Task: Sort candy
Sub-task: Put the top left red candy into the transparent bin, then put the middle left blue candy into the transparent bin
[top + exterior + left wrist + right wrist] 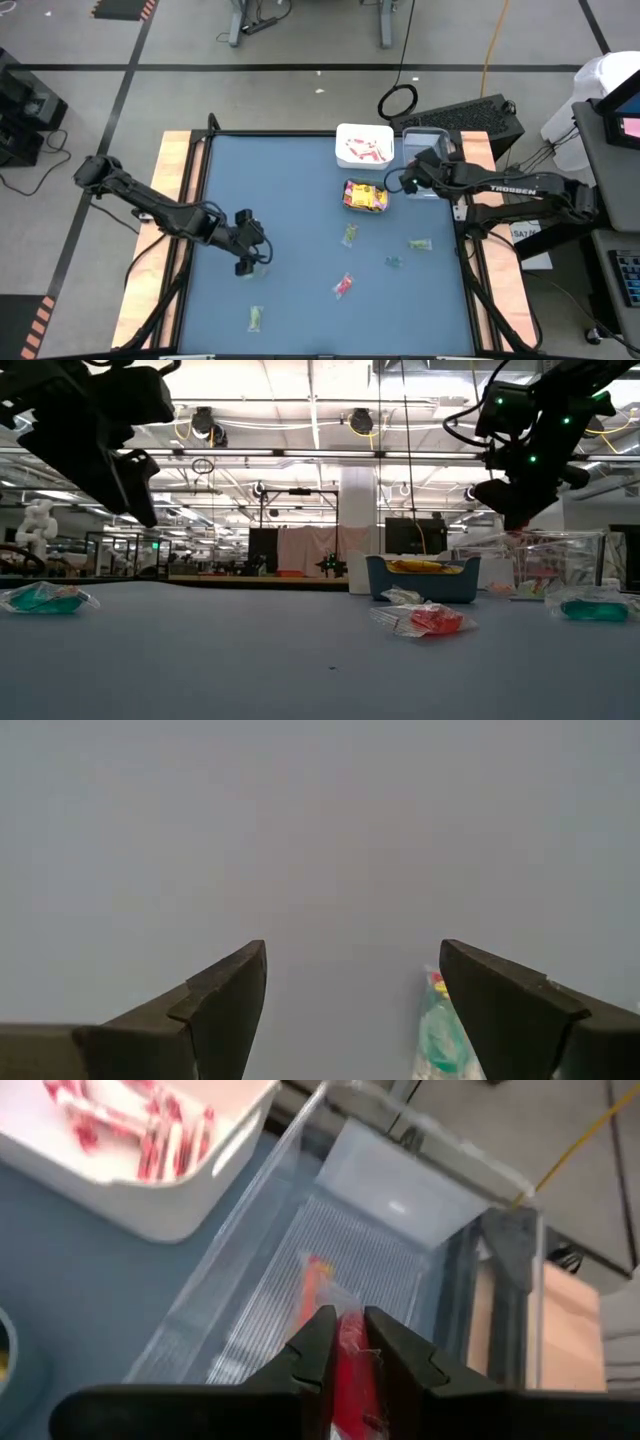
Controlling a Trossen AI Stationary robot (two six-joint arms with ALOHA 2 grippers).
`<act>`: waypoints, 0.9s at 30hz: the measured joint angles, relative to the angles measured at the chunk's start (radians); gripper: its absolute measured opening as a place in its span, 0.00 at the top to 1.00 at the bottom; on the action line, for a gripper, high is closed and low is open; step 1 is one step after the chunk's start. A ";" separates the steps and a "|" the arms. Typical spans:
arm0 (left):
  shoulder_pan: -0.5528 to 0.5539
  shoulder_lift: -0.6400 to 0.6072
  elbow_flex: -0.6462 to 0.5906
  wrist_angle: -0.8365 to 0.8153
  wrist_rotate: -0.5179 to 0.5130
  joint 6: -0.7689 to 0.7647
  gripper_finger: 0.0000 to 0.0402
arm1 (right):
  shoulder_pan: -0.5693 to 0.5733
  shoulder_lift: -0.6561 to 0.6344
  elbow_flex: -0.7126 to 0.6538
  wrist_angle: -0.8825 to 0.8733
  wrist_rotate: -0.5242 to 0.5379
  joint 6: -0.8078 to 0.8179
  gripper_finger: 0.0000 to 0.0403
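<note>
A: Item one, the landmark?

B: White rectangular plastic tray [364,144] at the far edge of the blue-grey table [300,230], holding slim pink-white stick candies [120,1115].

A: What stands beside it?

B: Clear ribbed plastic bin [340,1260], just off the white tray's right side. Teal oblong plastic container [366,196], just in front of the white tray, filled with yellow square packets with red print [365,197].

A: Right gripper?

B: Right gripper [347,1342] hangs over the clear bin, just right of the white tray. Its two dark fingers are pinched on a red clear-wrapped candy [345,1350], which dangles above the bin floor.

A: Left gripper?

B: Left gripper [252,262] hovers low over the table, well to the front-left of the white tray. Its fingers are spread wide with nothing between them. A green clear-wrapped candy [440,1035] lies on the table just beside one fingertip.

A: Loose stock on the table?

B: All in front of the white tray:
- green piece [349,234], just in front of the teal container;
- green piece [419,243], to the front-right;
- small bluish-green piece [393,262], near that one;
- red piece [343,287], farther forward;
- green piece [256,318], near the table's front edge, far from the tray.

A: Contents of the clear bin?

B: Cannot tell beyond the held red candy.
</note>
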 joint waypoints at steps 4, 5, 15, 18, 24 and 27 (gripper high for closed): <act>-0.028 0.000 0.000 -0.002 -0.013 -0.020 0.24 | -0.013 0.000 -0.001 0.003 -0.033 0.012 0.87; -0.034 0.000 0.000 -0.002 -0.025 -0.021 0.24 | -0.013 0.000 -0.001 0.002 -0.034 0.015 0.86; -0.078 0.000 0.000 -0.005 -0.088 -0.035 0.24 | -0.007 -0.008 -0.001 0.020 -0.087 -0.014 0.64; -0.091 0.000 -0.008 -0.004 -0.086 -0.046 0.24 | 0.028 -0.045 0.013 0.024 -0.085 -0.018 0.60; -0.124 0.000 -0.058 -0.011 -0.039 -0.099 0.24 | 0.219 -0.158 0.055 0.136 -0.086 -0.029 0.57; -0.147 0.000 -0.090 -0.009 -0.020 -0.163 0.24 | 0.356 -0.183 0.056 0.244 -0.089 -0.051 0.57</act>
